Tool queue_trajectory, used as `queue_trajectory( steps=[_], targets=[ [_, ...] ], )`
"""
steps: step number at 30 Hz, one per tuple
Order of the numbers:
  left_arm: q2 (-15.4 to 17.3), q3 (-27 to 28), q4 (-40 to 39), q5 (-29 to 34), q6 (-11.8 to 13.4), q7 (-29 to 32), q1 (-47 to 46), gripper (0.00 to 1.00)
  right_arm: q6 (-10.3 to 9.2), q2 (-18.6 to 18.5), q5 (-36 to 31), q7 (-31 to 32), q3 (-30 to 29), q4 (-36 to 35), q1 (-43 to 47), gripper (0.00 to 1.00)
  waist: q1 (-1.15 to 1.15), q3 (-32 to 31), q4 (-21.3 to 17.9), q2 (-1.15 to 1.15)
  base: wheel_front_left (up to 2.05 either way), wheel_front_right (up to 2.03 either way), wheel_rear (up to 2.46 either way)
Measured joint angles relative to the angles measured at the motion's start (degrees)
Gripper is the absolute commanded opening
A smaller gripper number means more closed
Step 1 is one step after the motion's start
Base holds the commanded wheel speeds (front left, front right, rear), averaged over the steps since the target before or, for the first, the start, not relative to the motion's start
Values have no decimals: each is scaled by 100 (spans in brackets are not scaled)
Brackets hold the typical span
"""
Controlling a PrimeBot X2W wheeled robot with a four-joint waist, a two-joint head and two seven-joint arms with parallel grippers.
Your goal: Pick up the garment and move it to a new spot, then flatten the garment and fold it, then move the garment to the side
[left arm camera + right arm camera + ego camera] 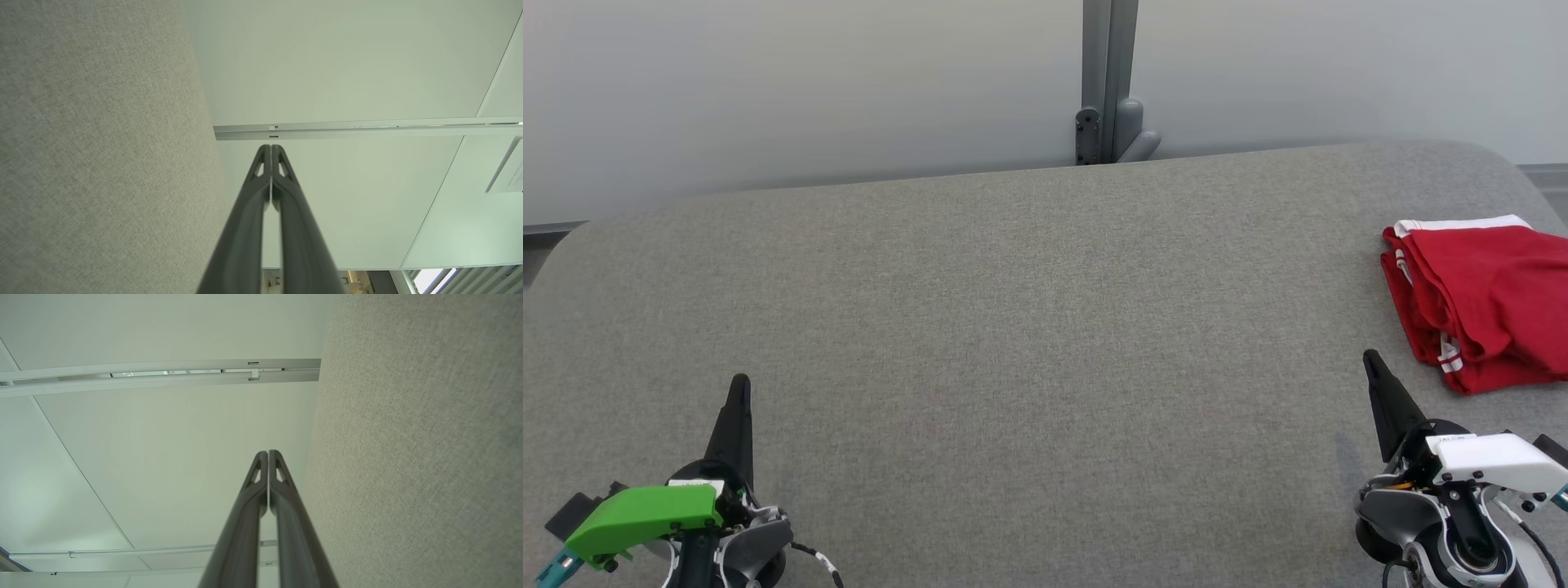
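The garment lies folded at the right edge of the table, and the left gripper and right gripper rest at the near edge, fingers pressed together and empty, so the last step seems done and no new grasp seems needed.

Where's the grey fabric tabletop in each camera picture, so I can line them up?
Head view: the grey fabric tabletop spans the lower two thirds.
Left wrist view: tabletop along the left side, left of the shut left end effector.
Right wrist view: tabletop along the right side, right of the shut right end effector.
Shared landmark: the grey metal post meeting the tabletop's far edge.
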Motion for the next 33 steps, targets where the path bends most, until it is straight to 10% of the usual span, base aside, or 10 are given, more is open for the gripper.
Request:
queue_trajectory(
  steps=[33],
  targets=[
    [0,0,0,0,0,0,0,0,0,0,0,0,0,0,0,0,0,0,0,0,0,0,0]
  ],
)
